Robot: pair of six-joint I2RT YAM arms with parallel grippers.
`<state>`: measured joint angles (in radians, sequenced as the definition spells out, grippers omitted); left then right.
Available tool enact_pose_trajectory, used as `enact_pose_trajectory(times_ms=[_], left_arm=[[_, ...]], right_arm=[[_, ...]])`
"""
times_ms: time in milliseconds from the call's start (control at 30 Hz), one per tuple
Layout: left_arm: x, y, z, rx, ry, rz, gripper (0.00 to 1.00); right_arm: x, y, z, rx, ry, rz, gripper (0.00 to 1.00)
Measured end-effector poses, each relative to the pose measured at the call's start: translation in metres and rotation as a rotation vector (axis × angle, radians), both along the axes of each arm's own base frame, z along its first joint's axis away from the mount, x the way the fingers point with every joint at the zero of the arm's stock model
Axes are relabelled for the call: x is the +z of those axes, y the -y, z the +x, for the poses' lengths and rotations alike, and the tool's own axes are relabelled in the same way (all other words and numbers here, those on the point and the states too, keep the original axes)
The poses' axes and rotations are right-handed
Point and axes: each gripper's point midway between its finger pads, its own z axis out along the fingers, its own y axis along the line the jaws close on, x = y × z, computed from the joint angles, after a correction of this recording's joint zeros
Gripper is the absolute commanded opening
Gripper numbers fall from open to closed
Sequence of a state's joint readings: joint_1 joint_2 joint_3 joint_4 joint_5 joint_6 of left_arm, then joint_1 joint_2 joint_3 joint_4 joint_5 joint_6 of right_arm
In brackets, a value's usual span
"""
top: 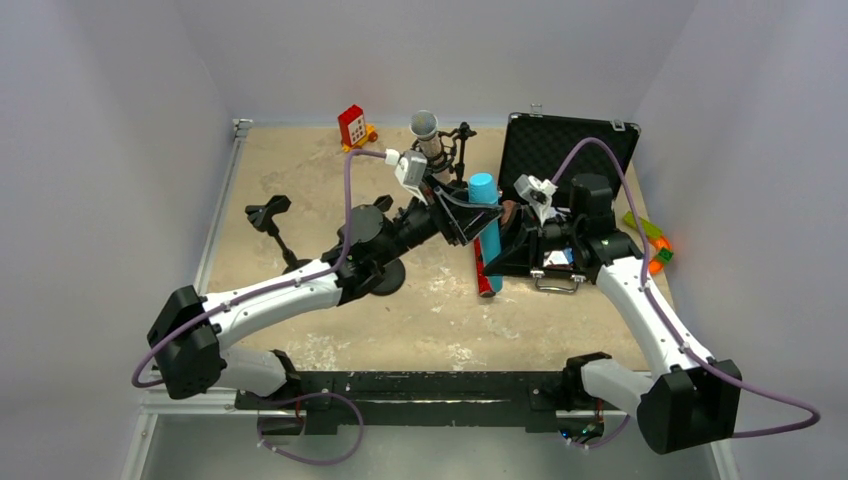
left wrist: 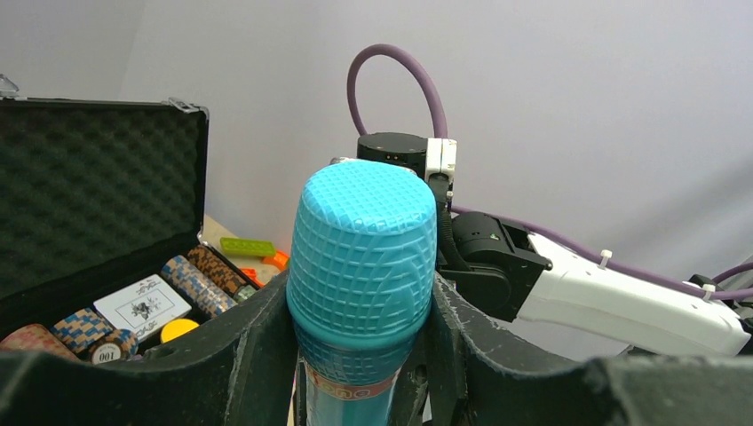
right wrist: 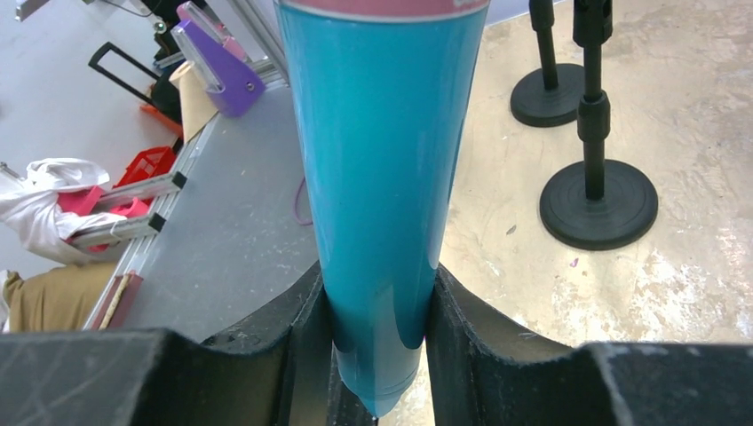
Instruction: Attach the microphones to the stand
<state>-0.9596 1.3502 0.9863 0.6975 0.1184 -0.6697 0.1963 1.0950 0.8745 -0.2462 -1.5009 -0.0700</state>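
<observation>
Light blue plastic stick microphone (left wrist: 362,257) held above sandy surface (top: 300,180): left hand (left wrist: 362,355) clamps it under ribbed head, right hand (right wrist: 380,342) pinches tail end; band (left wrist: 351,386) lettering unreadable; poker chip (left wrist: 105,355) in black case (left wrist: 89,177) reads "100"

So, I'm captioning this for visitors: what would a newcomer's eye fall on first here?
The light blue microphone is gripped mid-table by the left gripper near its head and the right gripper lower down. Behind it, a silver microphone stands upright, and an open black case sits at the back right.
</observation>
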Motion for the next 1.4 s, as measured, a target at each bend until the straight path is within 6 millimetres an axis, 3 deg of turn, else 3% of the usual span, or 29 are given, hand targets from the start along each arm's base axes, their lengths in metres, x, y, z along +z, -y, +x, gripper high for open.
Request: enact_pose_trajectory(times_ms=[100,133,233,300,533,600,767,933,1000,1100,1200,1400], left_arm=[[0.0,-0.003,0.001,0.005,0.006,-0.012,0.55],[-0.001,-0.005,0.0,0.006,0.006,-0.011,0.67],[-0.005,-0.016,-0.005,0.014,0.011,0.029,0.83],[-0.004,-0.031,-0.013,0.016,0.02,0.085,0.85],[0.03,-0.097,-0.062,-0.004,0.15,0.298,0.86],[0.029,-0.118,-0.071,0.016,0.18,0.381,0.87],[-0.022,-0.169,-0.066,0.133,0.176,0.66,0.88],[-0.065,-0.208,-0.03,0.252,0.092,0.868,0.88],[-0.076,-0.214,-0.017,0.265,0.051,0.923,0.88],[-0.077,-0.21,0.0,0.261,0.003,0.968,0.88],[-0.071,-0.199,0.018,0.254,-0.022,0.992,0.88],[-0.058,-0.191,0.03,0.237,-0.03,1.013,0.86]], right_arm=[[0.0,-0.001,0.003,-0.017,0.001,-0.009,0.0],[-0.001,-0.001,0.003,-0.021,0.003,-0.011,0.0],[-0.004,-0.001,0.004,-0.053,0.022,-0.033,0.0],[-0.007,0.001,0.004,-0.086,0.045,-0.054,0.0],[-0.012,0.007,0.01,-0.166,0.136,-0.118,0.0],[-0.014,0.009,0.011,-0.177,0.155,-0.132,0.0],[-0.02,0.011,0.011,-0.182,0.17,-0.154,0.0],[-0.023,0.011,0.011,-0.175,0.184,-0.158,0.0],[-0.024,0.011,0.011,-0.173,0.184,-0.161,0.0],[-0.027,0.011,0.011,-0.171,0.178,-0.165,0.0],[-0.029,0.012,0.013,-0.171,0.174,-0.169,0.0],[-0.031,0.014,0.015,-0.175,0.169,-0.171,0.0]])
